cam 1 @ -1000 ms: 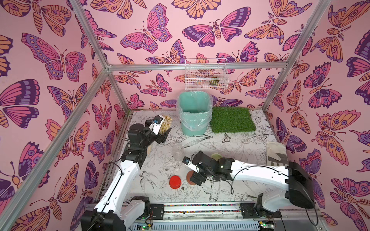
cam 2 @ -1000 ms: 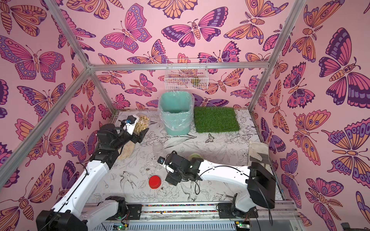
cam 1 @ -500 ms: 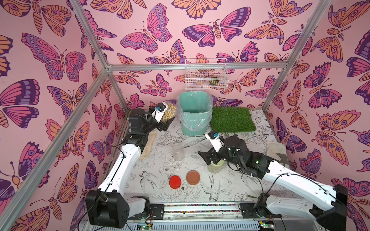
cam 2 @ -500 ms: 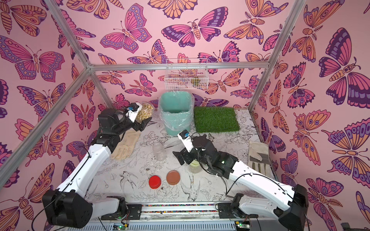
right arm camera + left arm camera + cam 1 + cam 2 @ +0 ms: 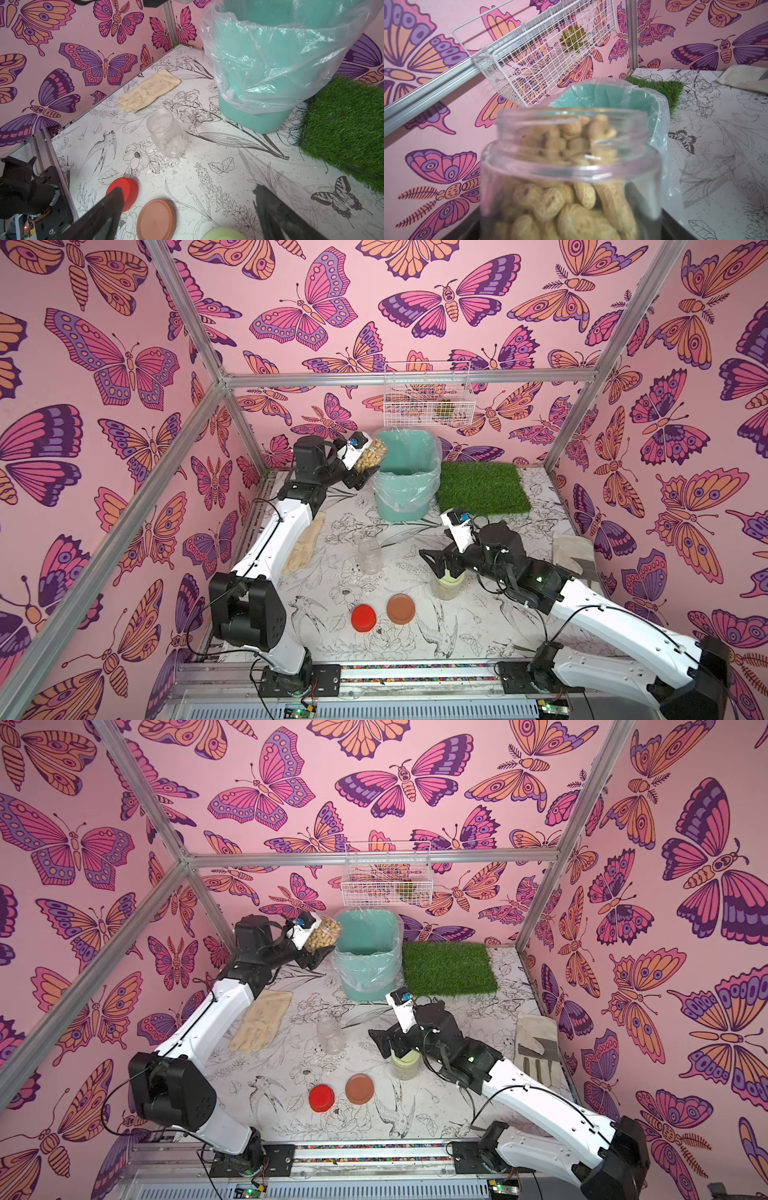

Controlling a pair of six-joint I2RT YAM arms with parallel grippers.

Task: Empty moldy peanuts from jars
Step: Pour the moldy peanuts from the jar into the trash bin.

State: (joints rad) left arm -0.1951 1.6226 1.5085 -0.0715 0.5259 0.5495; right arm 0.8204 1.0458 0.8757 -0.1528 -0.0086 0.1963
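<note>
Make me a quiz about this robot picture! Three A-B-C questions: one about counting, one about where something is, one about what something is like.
1. How many loose lids lie on the table?
A. one
B. two
C. four

2. Where is the peanut jar?
A. held up by the left pincer beside the bin
B. standing on the table
C. down inside the bin

3. The clear jar standing alone mid-table is:
A. full and lidded
B. lying on its side
C. empty, no lid

Answers:
1 B, the red lid and the brown lid lie side by side.
2 A, the pincer grips it by the bin's rim.
3 C, its mouth is bare and no peanuts show inside.
</note>
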